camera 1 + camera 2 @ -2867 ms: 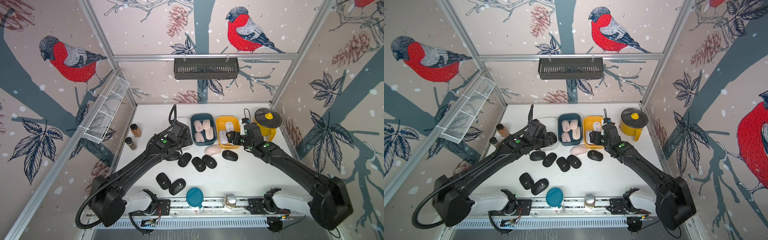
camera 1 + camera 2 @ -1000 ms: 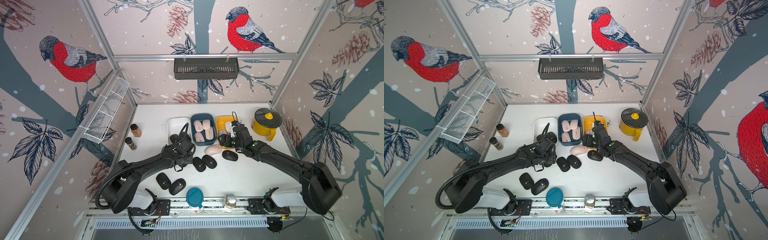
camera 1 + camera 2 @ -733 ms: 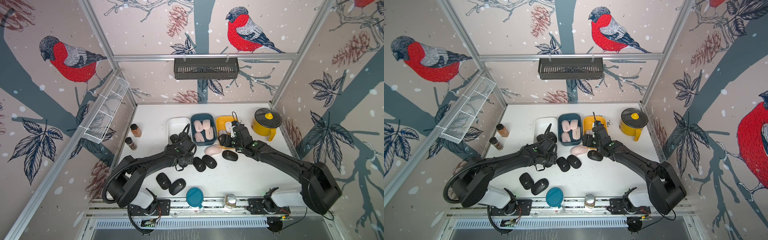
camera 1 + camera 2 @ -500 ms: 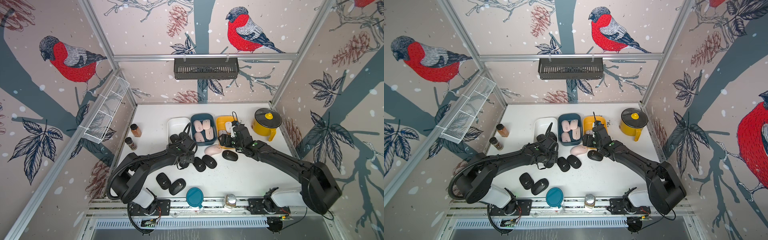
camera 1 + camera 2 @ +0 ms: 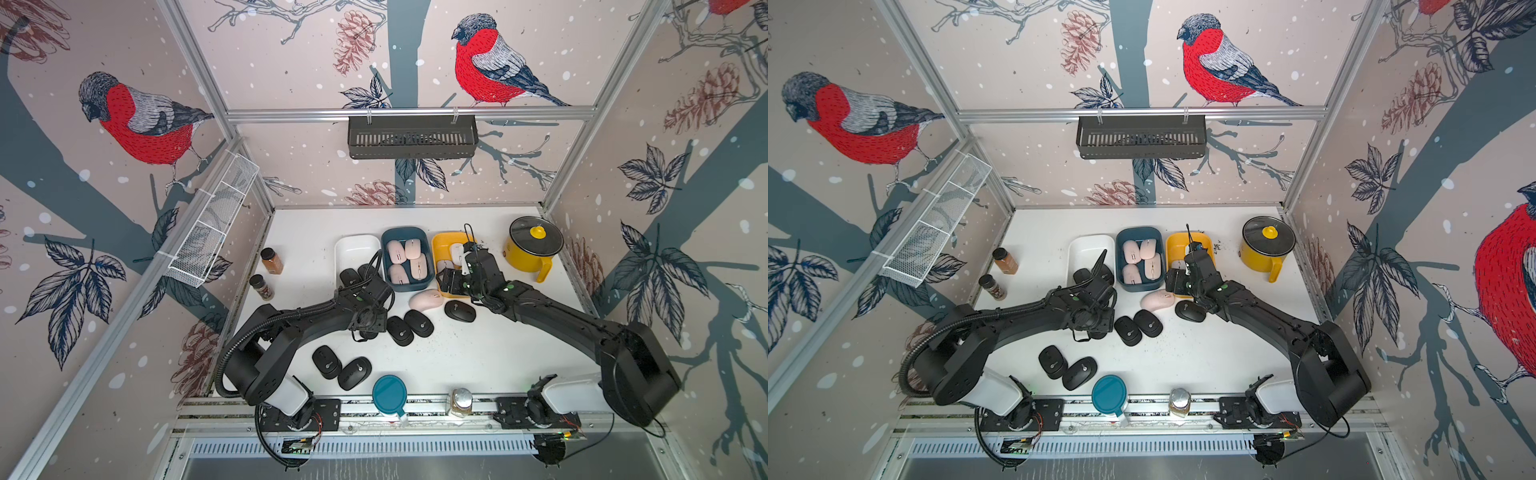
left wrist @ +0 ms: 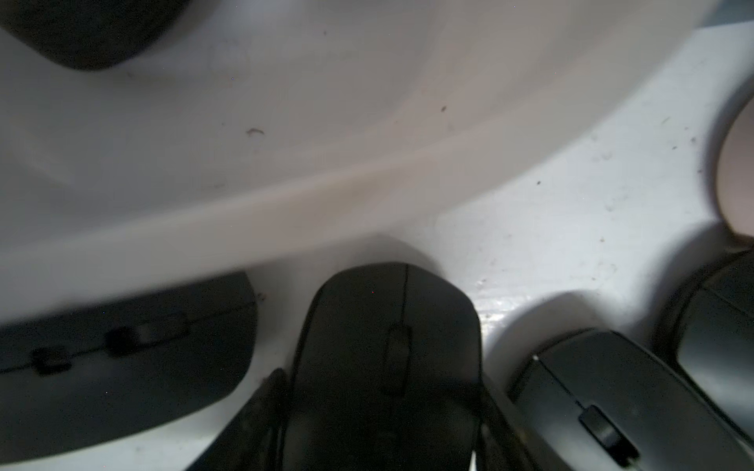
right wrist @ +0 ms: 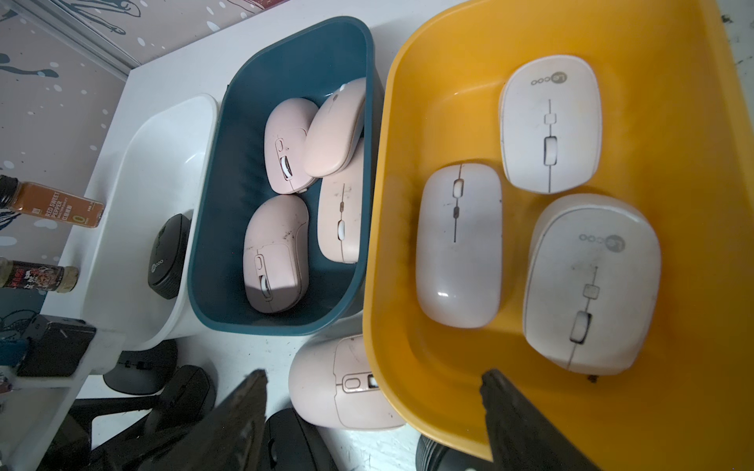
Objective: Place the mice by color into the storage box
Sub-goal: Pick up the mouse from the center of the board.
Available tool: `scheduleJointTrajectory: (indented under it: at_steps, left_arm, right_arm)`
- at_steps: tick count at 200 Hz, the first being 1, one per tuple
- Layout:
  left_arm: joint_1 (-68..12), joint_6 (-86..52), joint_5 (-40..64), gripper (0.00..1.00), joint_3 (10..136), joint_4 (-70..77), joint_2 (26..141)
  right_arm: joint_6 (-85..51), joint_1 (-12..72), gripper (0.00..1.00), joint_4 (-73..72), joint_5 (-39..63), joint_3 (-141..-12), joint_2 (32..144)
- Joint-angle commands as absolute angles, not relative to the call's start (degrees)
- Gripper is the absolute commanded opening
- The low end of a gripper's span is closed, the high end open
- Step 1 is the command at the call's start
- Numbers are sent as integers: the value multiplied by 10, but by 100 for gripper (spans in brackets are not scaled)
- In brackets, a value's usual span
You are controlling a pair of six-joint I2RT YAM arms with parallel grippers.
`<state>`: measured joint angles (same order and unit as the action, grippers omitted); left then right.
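Note:
My left gripper point(image 5: 368, 322) is down on the table in front of the white bin point(image 5: 357, 249), closing on a black mouse point(image 6: 391, 318) between its fingers. More black mice point(image 5: 419, 323) lie beside it, two point(image 5: 327, 361) nearer the front, and two point(image 7: 169, 257) in the white bin. The blue bin point(image 5: 388, 237) holds several pink mice point(image 7: 275, 253). Three white mice point(image 7: 459, 244) lie in the yellow bin point(image 7: 408, 359). My right gripper point(image 7: 373, 375) hangs open over that bin's front rim, above a loose pink mouse point(image 5: 426, 298).
Two spice jars point(image 5: 272, 260) stand at the left of the table. A yellow lidded pot point(image 5: 534, 249) is at the back right. A teal lid point(image 5: 389, 395) and a small jar point(image 5: 460, 401) sit at the front edge. A wire basket point(image 5: 212, 232) hangs on the left wall.
My left gripper has come away from the white bin, gone down over a black mouse on the table and begun to close on it. The right arm has kept still for the last second.

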<state>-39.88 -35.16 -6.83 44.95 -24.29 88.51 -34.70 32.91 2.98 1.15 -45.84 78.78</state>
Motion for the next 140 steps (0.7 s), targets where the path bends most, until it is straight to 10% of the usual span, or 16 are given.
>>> scheduleJointTrajectory:
  at_steps: [1, 140]
  left_arm:
    - [-399, -355, -77, 68, 455, -258, 895]
    - [-412, -384, -101, 55, 496, -302, 857]
  right_arm:
    - [-354, 329, 83, 30, 11, -463, 790]
    - [-360, 327, 82, 36, 11, -465, 786]
